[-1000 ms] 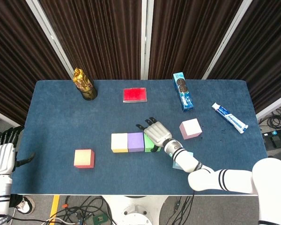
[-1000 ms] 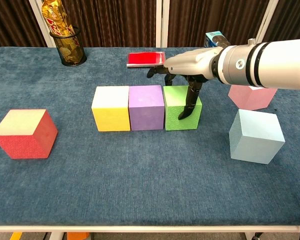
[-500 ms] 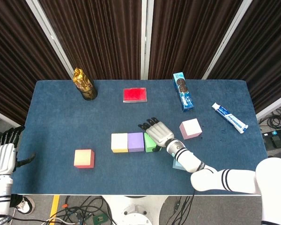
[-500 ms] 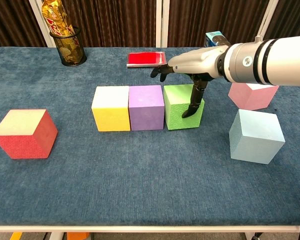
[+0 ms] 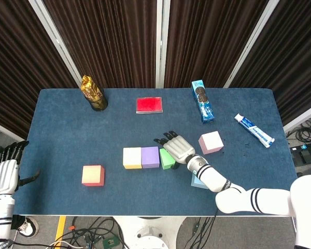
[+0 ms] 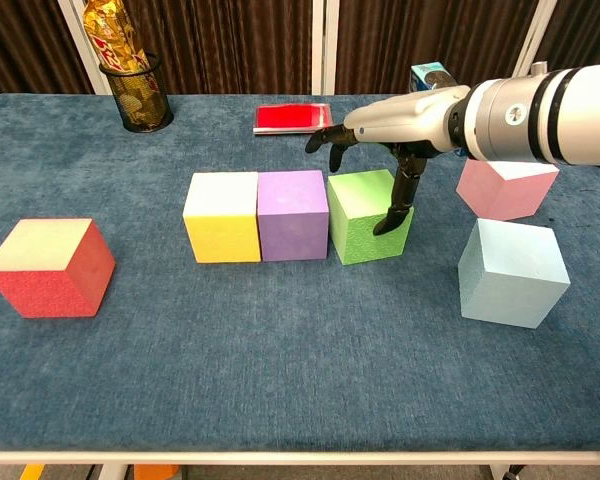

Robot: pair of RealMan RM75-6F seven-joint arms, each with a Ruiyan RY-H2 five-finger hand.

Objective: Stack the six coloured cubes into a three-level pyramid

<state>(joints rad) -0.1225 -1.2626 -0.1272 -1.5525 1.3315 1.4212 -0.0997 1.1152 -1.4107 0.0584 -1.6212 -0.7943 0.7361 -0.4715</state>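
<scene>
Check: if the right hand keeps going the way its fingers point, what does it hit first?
Probably the table just beyond the purple cube. The right hand sits over the green cube with its fingers aimed left and away, above the purple cube. Beyond looks like bare table, though height is unclear.

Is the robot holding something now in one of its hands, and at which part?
No. The right hand hovers open over the green cube, one finger down by its right side. The left hand is off the table, holding nothing.

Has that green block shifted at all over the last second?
Yes. The green cube has twisted: its near corner now swings away from the purple cube, which stayed put, under the right hand.
</scene>
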